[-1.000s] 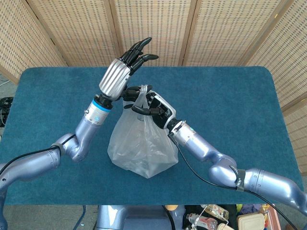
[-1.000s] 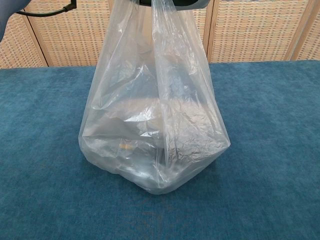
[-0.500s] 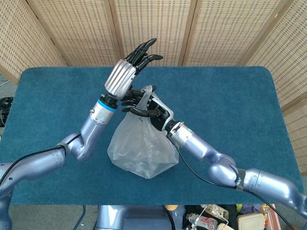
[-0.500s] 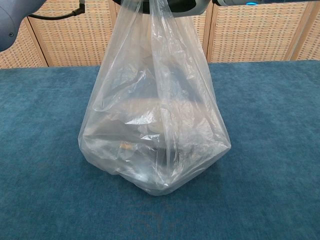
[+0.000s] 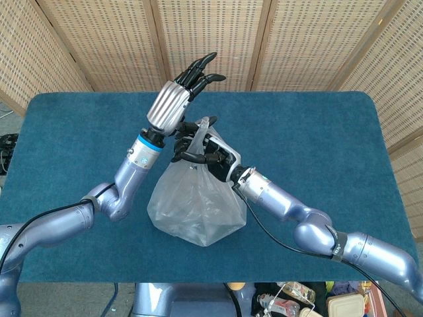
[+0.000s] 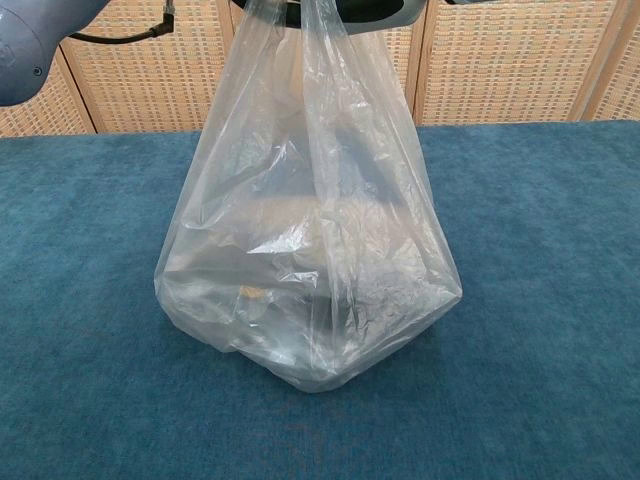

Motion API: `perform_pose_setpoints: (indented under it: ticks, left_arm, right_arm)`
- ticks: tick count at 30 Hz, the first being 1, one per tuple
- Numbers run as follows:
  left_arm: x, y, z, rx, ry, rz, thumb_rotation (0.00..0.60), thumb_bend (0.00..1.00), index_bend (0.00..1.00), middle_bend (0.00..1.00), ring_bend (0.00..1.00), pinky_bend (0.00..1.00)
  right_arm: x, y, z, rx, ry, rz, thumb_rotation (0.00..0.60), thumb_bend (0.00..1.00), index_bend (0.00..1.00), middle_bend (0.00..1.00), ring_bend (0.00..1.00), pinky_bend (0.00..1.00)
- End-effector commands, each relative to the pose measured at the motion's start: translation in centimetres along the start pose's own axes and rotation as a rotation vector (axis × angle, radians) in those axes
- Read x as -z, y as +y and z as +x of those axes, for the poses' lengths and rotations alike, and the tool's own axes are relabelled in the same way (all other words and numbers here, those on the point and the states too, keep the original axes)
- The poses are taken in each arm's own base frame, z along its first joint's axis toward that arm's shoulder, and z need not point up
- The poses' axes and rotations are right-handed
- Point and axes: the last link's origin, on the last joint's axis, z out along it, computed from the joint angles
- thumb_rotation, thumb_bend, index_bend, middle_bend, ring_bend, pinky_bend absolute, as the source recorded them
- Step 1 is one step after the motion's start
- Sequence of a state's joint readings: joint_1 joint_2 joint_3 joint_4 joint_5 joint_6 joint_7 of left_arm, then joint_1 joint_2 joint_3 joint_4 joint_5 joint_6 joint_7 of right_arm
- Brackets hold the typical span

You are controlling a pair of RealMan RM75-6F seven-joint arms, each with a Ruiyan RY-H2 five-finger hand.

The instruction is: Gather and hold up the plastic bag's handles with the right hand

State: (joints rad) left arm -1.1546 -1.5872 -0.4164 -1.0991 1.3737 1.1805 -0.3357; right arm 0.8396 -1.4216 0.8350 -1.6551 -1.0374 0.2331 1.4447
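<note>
A clear plastic bag [image 5: 195, 205] stands on the blue table [image 5: 317, 139], its bottom resting on the cloth and its top pulled up; it fills the chest view [image 6: 310, 260]. My right hand [image 5: 208, 153] grips the bunched handles [image 5: 199, 130] at the top, fingers curled around them. My left hand [image 5: 177, 100] is raised just above and behind the handles, fingers extended and apart, holding nothing. In the chest view the underside of the right hand [image 6: 360, 10] shows at the top edge.
A woven folding screen [image 5: 218, 39] stands behind the table. Boxes and clutter [image 5: 317, 300] lie on the floor below the near edge. Dim shapes lie inside the bag's bottom [image 6: 290, 310].
The left hand shifted slightly right, staying spread above the handles. The right hand closed more firmly on the handles.
</note>
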Motion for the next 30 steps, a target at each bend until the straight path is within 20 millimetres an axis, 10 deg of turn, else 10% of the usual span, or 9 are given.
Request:
perform_pose_setpoints:
  ticks: [1, 4, 11, 30]
  left_arm:
    - [0.1, -0.2, 0.0, 0.001, -0.003, 0.005, 0.6, 0.27, 0.2, 0.0, 0.07, 0.23]
    - [0.2, -0.3, 0.0, -0.002, -0.007, 0.009, 0.6, 0.27, 0.19, 0.0, 0.07, 0.23]
    - [0.5, -0.5, 0.1, 0.008, -0.011, 0.018, 0.6, 0.26, 0.13, 0.0, 0.05, 0.23]
    - [1.2, -1.4, 2.3, 0.005, -0.126, 0.037, 0.557, 0.0, 0.0, 0.0, 0.0, 0.11]
  right_arm:
    - [0.1, -0.1, 0.2, 0.001, 0.005, -0.003, 0.6, 0.01, 0.47, 0.59, 0.55, 0.42]
    - [0.1, -0.1, 0.3, -0.002, 0.009, -0.004, 0.6, 0.18, 0.49, 0.61, 0.58, 0.43]
    - [0.1, -0.1, 0.5, 0.003, 0.013, -0.023, 0.6, 0.96, 0.59, 0.71, 0.72, 0.48]
    - [0.2, -0.5, 0.9, 0.037, 0.013, -0.076, 0.6, 1.0, 0.62, 0.79, 0.81, 0.56]
